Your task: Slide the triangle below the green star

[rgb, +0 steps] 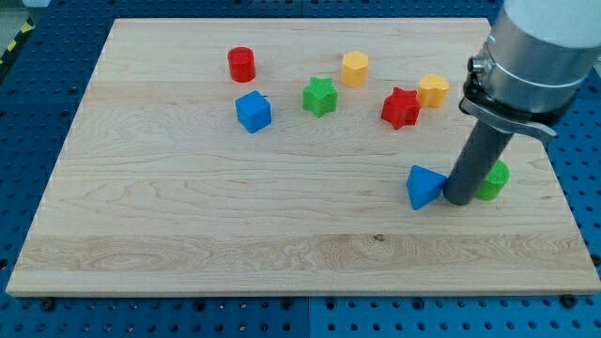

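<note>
Blue triangle (pixel 424 186) | my tip (pixel 459 200) touching (view's right) | green star (pixel 319 97) well apart

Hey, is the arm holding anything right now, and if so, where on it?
Nothing is held. My tip rests on the board just right of the blue triangle, about touching its right side.
</note>
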`<state>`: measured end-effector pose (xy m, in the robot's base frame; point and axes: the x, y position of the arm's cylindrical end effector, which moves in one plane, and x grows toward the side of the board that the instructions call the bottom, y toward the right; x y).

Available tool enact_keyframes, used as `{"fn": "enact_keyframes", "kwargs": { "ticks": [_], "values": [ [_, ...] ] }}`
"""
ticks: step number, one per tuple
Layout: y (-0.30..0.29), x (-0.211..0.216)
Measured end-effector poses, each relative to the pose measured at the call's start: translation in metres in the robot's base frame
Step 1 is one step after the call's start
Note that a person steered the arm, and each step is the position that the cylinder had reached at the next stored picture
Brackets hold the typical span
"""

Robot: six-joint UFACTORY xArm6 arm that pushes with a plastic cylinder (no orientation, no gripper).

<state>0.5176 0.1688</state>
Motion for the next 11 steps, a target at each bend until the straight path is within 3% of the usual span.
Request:
{"fn": "enact_keyframes", "kwargs": {
  "ticks": [5,8,11],
  "values": [
    [-0.061,-0.001],
    [-0.062,0.005],
    [-0.113,0.005]
  ]
}}
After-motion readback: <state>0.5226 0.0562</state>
